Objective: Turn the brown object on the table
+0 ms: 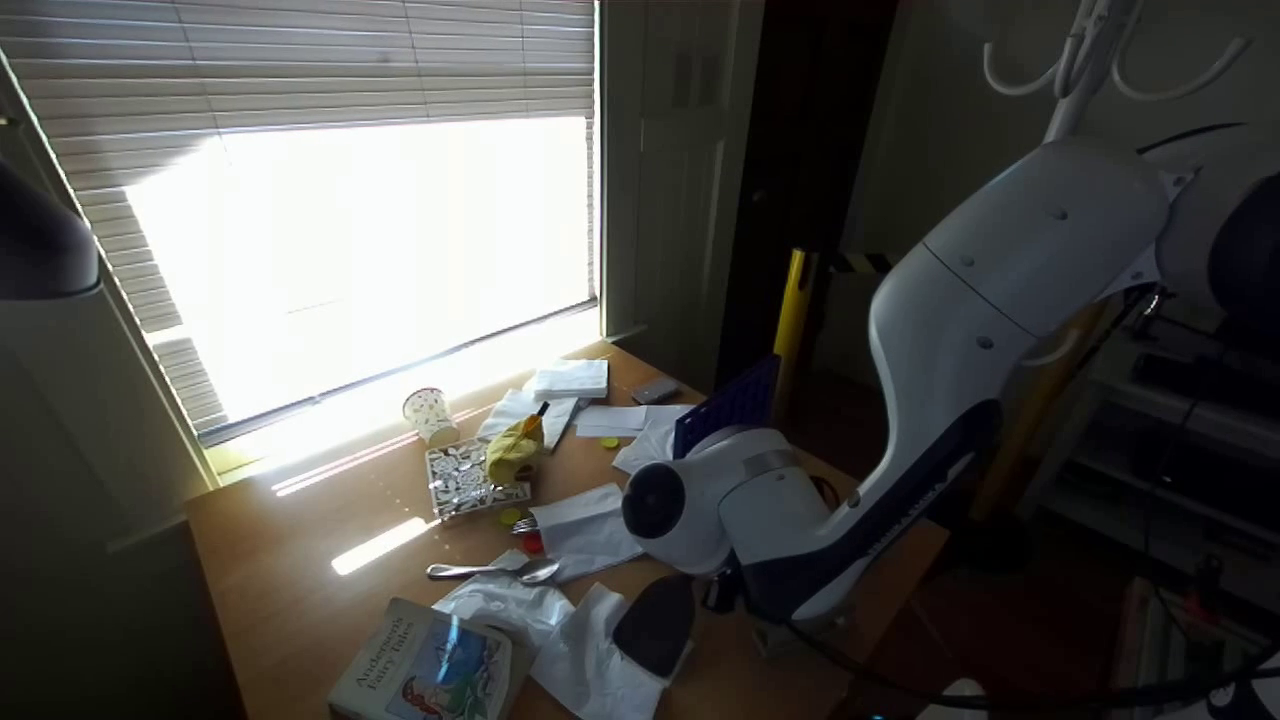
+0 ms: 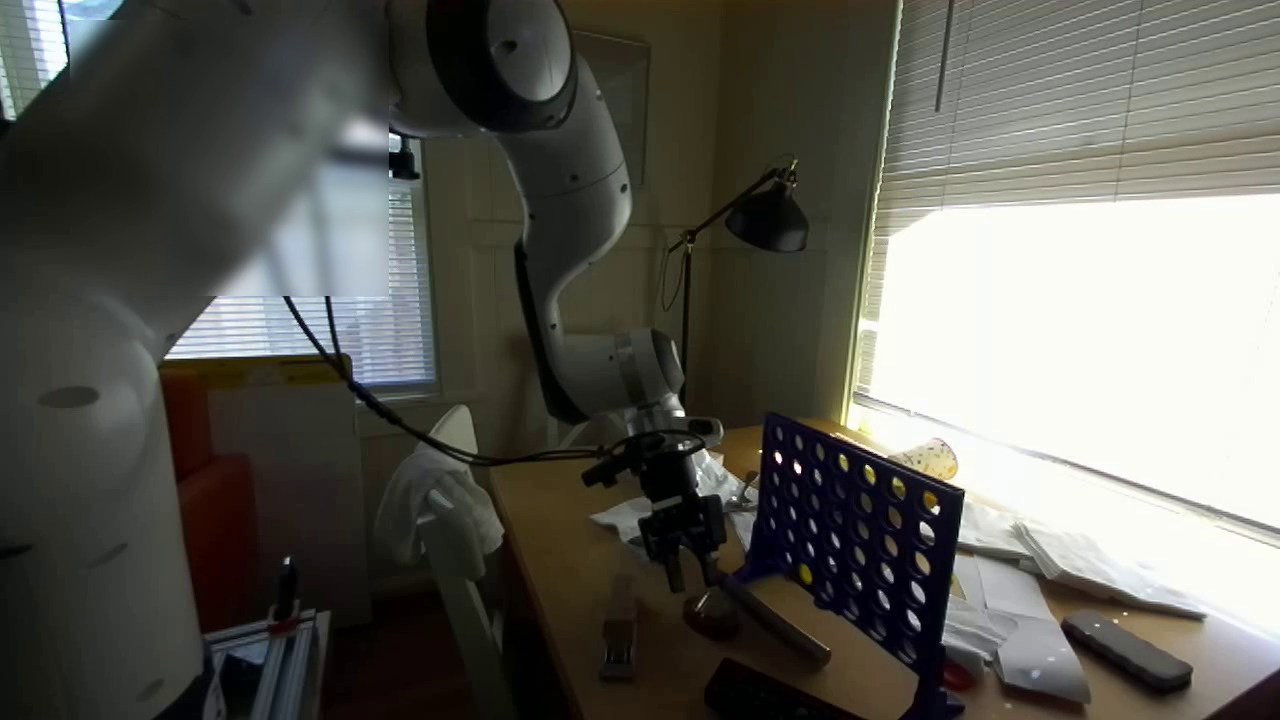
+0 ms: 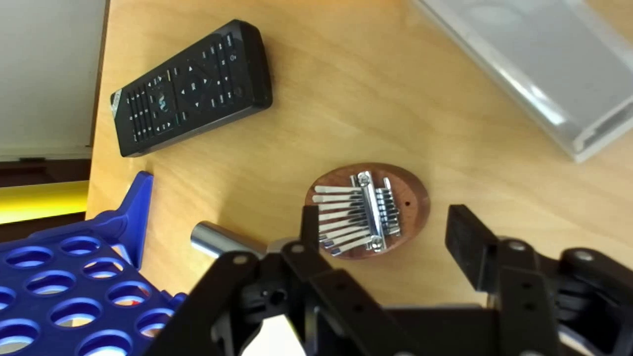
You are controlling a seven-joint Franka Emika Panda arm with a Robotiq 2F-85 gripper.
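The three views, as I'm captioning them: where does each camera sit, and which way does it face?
In an exterior view: raised, looking down over the table toward the window; the arm shows.
In an exterior view: close to the arm, facing the lamp; arm and hand show.
Wrist view: mounted on the arm, facing down at the brown thumb piano; the hand's open fingers show.
Both exterior views share the arm, window and cup.

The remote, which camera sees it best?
The wrist view: the remote shows whole from above, its buttons clear and nothing covering it. In an exterior view the remote is dark and cut off by the bottom edge. I can't find it elsewhere.
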